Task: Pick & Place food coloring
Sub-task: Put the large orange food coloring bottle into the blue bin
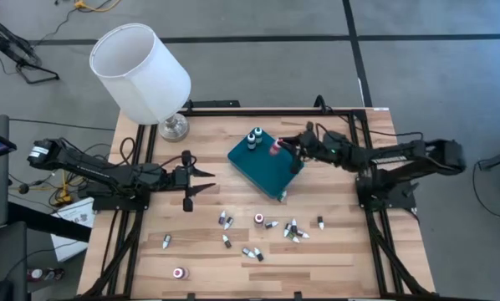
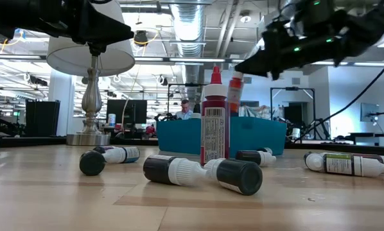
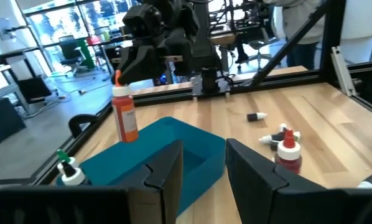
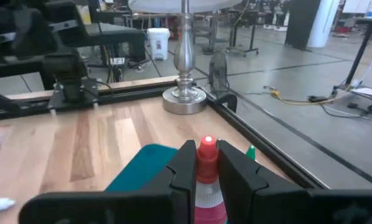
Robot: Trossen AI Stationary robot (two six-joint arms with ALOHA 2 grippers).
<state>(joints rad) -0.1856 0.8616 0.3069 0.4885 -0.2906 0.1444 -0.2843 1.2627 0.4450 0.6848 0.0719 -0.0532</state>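
Several small food coloring bottles (image 1: 258, 227) lie scattered on the wooden table, near the front. One red bottle (image 2: 214, 128) stands upright among them. A teal tray (image 1: 262, 167) lies mid-table, with two bottles (image 1: 254, 138) standing at its far left corner. My right gripper (image 1: 282, 149) is over the tray's far right corner, shut on a red-orange bottle (image 3: 125, 115). My left gripper (image 1: 210, 181) hovers open to the left of the tray, with nothing between its fingers (image 3: 167, 177). My right gripper pinches the bottle at its cap and neck (image 4: 206, 148) between its two fingers. The fingers come nearly level from the table's right side. The bottle hangs upright below them, its body (image 3: 127, 121) over the tray's far right corner.
A white-shaded lamp (image 1: 141, 71) stands at the table's far left corner on a metal base (image 1: 173, 127). One bottle (image 1: 179, 272) stands alone near the front left. Black frame rails (image 1: 375, 226) run along the table's sides. A person shows far off in the room behind.
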